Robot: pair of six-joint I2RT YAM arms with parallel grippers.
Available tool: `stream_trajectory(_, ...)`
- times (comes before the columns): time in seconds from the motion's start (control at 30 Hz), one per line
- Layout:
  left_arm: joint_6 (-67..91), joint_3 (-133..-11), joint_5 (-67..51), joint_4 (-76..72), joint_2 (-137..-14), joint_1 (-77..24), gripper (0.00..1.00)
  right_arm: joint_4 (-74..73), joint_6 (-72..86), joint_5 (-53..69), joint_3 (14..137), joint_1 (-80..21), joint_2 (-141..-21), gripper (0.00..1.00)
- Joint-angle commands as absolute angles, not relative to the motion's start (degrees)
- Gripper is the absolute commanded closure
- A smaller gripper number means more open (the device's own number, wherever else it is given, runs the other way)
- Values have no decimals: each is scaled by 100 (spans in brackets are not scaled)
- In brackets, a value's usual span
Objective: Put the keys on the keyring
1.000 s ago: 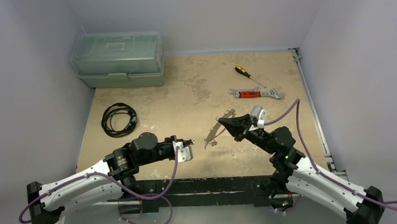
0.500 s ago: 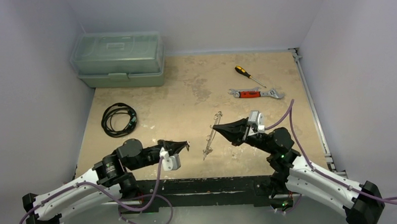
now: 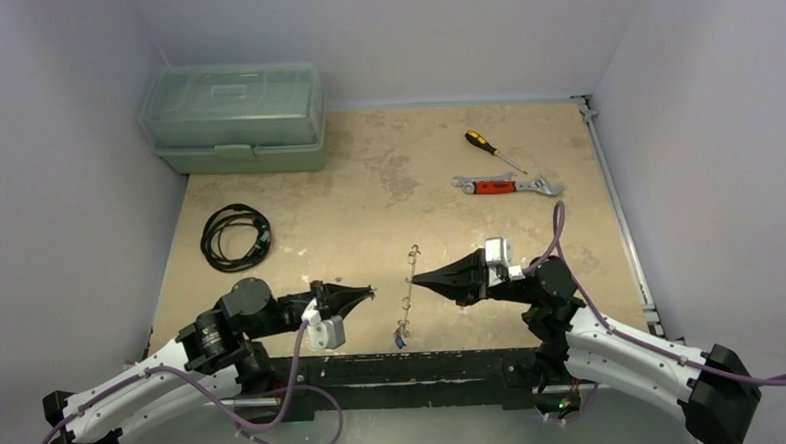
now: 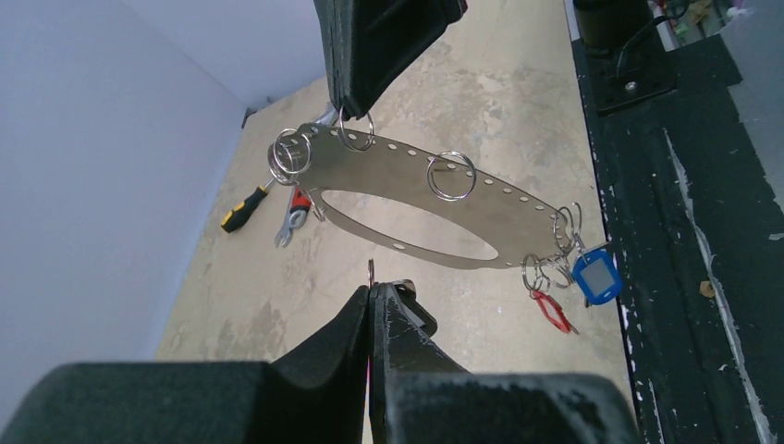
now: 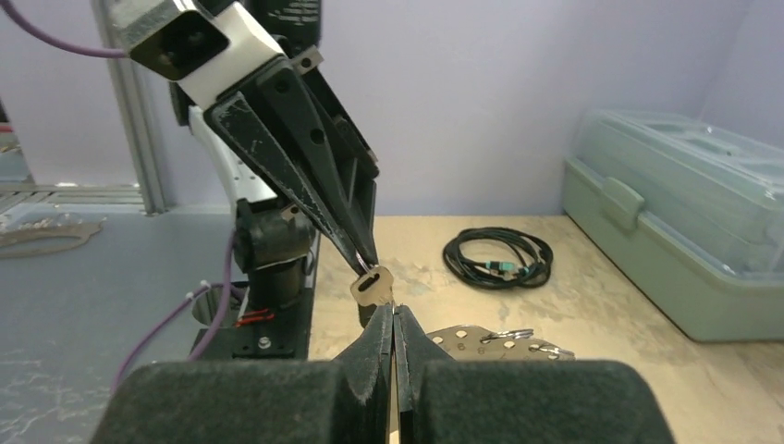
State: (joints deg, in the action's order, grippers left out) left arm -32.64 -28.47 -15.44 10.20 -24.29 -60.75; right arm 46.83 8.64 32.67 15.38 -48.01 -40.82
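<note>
The keyring (image 4: 416,199) is a flat silvery oval plate with holes along its rim and several small split rings. A blue tag (image 4: 596,276) and a red tag (image 4: 552,310) hang from its lower end. My right gripper (image 3: 415,280) is shut on one small ring at the plate's edge, and the keyring (image 3: 406,291) hangs above the table. My left gripper (image 3: 370,291) is shut on a silver key (image 5: 373,283) with a slotted head. It faces the right gripper tip to tip, a little apart. The key's edge (image 4: 371,271) sits just below the plate. A black tag shows beside the key.
A green toolbox (image 3: 234,117) stands at the back left. A coiled black cable (image 3: 235,236) lies on the left. A yellow-handled screwdriver (image 3: 493,150) and a red-handled wrench (image 3: 508,185) lie at the back right. The table's black near edge (image 3: 425,366) is just below both grippers.
My right gripper has carried the keyring left and toward the near edge, and it now hangs nearly edge-on. My left arm has drawn back, its gripper staying shut and level with the right one.
</note>
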Motion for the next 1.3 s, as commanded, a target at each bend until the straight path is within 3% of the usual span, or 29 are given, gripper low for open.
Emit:
stream_trajectory(0.0,-3394,-2805,-2159,736,-2376,-6014,100,5420,957,3827,1580,-4825,-4128,100)
stream_trajectory(0.53,-4240,-3401,-2945,754,-3255,-5989,100,5402,965,5140,2090,-4825,-4911,100)
stream_trajectory(1.27,-4172,-3218,-3148,448,-3396,-5952,100,5810,1212,5353,2092,-4825,-5262,100)
